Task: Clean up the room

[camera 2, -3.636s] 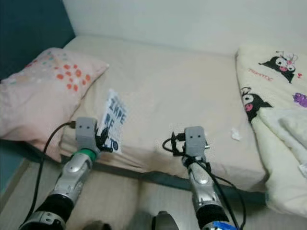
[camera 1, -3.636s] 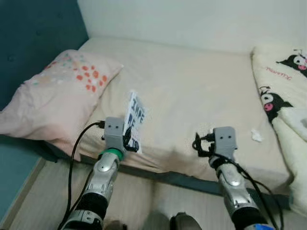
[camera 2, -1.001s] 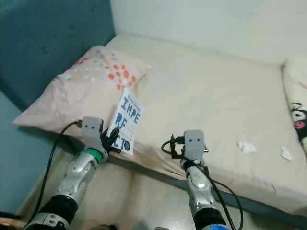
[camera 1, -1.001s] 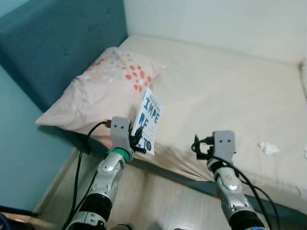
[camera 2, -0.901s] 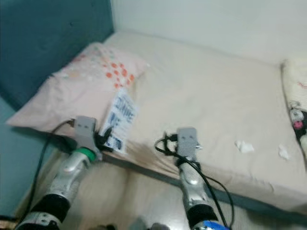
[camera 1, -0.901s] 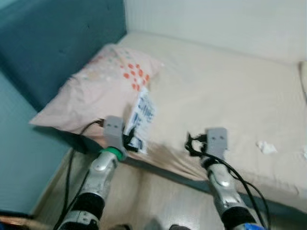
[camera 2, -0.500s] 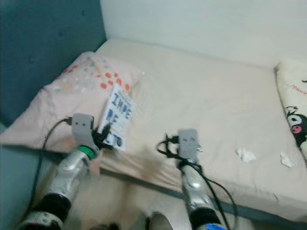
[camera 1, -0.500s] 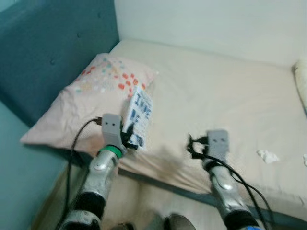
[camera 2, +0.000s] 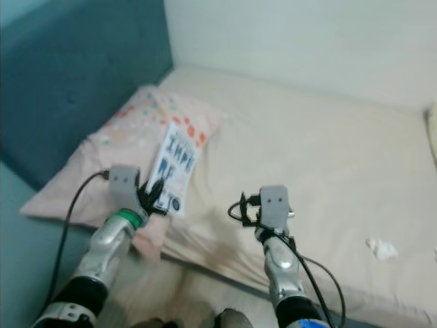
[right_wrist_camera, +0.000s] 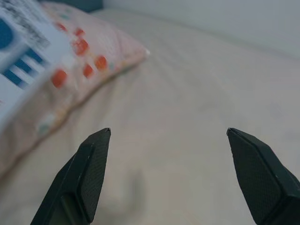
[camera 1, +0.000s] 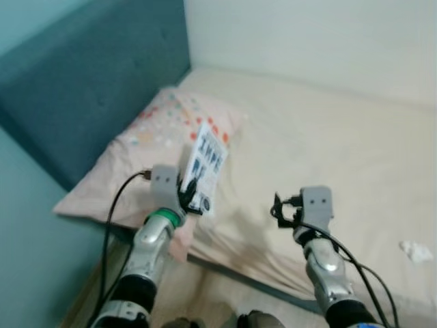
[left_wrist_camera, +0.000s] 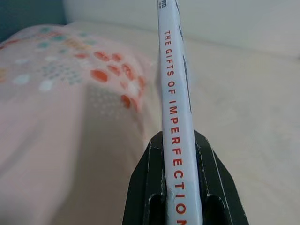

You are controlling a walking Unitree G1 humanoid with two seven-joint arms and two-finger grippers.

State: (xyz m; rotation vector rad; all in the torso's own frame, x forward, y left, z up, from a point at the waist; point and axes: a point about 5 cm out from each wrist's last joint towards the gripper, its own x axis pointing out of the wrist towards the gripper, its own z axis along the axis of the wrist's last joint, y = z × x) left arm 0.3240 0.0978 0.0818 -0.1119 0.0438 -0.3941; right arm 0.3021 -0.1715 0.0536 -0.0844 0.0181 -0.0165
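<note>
One book (camera 1: 205, 166), white cover, spine reading "THE GIFTS OF IMPERFECTION", is clamped upright by its lower edge in the left gripper (left_wrist_camera: 180, 140), jaws pressed flat to both covers. It hangs above the bed's (camera 1: 328, 150) near edge, with the floral pillow (camera 1: 147, 154) at ten o'clock. The right gripper (right_wrist_camera: 168, 173) hovers over the sheet, jaws spread wide, nothing between them. Step in hand, by my reading: carrying the book off the bed (destination not in view). A crumpled tissue (camera 2: 382, 248) lies at four o'clock. Next needs a steady clamp while turning away.
</note>
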